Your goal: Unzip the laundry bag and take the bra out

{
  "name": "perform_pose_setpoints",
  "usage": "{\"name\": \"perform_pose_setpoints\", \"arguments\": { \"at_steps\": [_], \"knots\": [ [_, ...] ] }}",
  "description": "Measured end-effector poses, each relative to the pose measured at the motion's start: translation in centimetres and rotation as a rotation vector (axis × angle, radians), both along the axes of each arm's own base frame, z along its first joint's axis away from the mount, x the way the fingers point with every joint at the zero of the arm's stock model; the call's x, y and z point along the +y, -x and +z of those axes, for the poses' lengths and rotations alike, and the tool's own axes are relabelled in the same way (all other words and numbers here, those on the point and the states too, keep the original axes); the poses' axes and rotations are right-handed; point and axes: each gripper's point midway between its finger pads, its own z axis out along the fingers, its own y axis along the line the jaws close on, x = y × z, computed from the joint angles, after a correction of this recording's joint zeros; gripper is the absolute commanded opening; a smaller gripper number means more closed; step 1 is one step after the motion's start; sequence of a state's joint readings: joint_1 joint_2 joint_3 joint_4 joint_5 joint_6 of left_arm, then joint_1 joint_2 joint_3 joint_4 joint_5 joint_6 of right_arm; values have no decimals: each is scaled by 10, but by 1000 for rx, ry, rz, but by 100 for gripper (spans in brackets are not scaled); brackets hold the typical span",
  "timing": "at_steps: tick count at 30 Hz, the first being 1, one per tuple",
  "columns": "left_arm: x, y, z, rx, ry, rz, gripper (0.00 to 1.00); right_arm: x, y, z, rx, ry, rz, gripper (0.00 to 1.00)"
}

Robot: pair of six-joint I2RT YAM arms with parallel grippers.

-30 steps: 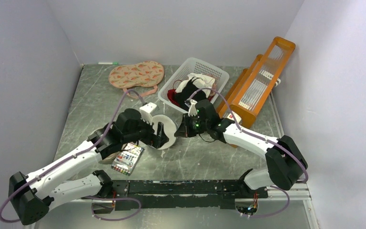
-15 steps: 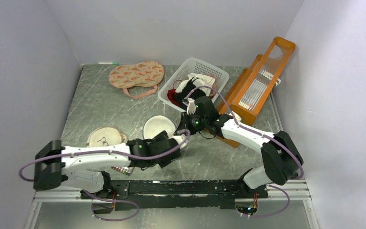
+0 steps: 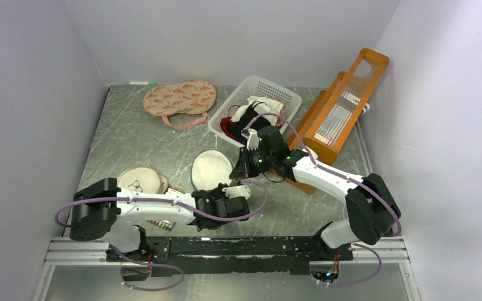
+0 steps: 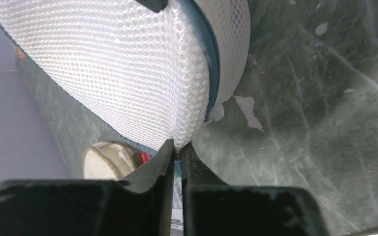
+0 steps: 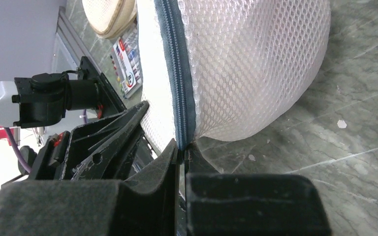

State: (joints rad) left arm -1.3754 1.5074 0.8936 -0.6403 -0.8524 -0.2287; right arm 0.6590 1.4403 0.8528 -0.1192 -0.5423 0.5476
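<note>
Pincers, two, both engaged on one item.

**Top view.**
- Left pincer [image 3: 237, 190]: at the near right edge of the bag [image 3: 211, 168]. Its opening cannot be read from here.
- Right pincer [image 3: 243, 169]: touching the bag's right edge. Its opening is likewise unreadable.
- Bag: stands on edge mid-worktop [image 3: 132, 138], with the hoop [image 3: 139, 180] just to its left and the basket [image 3: 228, 115] farther off to the right.
- Bra: not seen.

**Left wrist view.**
- Left pincer [image 4: 177, 147]: fingers pressed together, nipping a fold of white mesh at the bag's [image 4: 128, 64] lowest point.
- Zip [image 4: 209, 49]: a dark band running up and away just to the right of the grip, not inside it.
- Hoop [image 4: 103, 158]: beyond, to the left.

**Right wrist view.**
- Right pincer [image 5: 182, 145]: fingers pressed together on the bottom end of the zip [image 5: 178, 73]. Whether the pull tab itself is caught cannot be told.
- Zip teeth: appear closed along the whole visible run.
- Bag [image 5: 256, 64]: bulges to the right over the worktop [image 5: 349, 147], with a faint pink cast through the mesh.
- Bra: judged to lie inside the bag, though no shape is made out.

**Governing relation.**
- The zip's long axis leads straight away from the right pincer, up round the rim.
- The left pincer grips mesh close beside that same low point.
- Judged next: the right pincer draws along the rim line while the left anchors the bag. Unzipping is not yet begun.
</note>
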Motion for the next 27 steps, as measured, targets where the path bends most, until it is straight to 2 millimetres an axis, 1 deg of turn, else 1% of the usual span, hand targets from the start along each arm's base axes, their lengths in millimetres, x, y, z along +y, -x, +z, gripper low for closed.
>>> {"name": "perform_pose_setpoints", "arguments": {
  "at_steps": [1,2,6,8,11,14,17,20,22,25,27],
  "knots": [
    [0,0,1,1,12,6,8,0,0,0,-2,-1,1,0],
    [0,1,3,6,29,9,7,0,-1,1,-5,-1,2,0],
    [-1,-1,18,53,144,28,7,1,-6,7,-23,-8,0,15],
    [0,-4,25,85,216,43,7,2,-8,11,-42,-14,-1,28],
    [1,-12,36,141,346,75,7,2,-11,22,-91,-25,4,51],
    [3,-20,40,189,448,96,7,-1,-14,37,-174,-28,11,65],
    [3,-28,43,236,520,102,7,-7,-16,53,-263,-19,7,70],
    [1,-30,46,278,564,85,7,-11,-20,64,-328,-9,-5,70],
    [0,-31,48,303,584,69,7,-12,-21,67,-360,1,-11,70],
    [-5,-33,54,337,612,37,7,-4,-14,67,-402,26,3,68],
    [-8,-34,60,350,632,12,7,7,-2,66,-436,47,26,64]
  ]
}}
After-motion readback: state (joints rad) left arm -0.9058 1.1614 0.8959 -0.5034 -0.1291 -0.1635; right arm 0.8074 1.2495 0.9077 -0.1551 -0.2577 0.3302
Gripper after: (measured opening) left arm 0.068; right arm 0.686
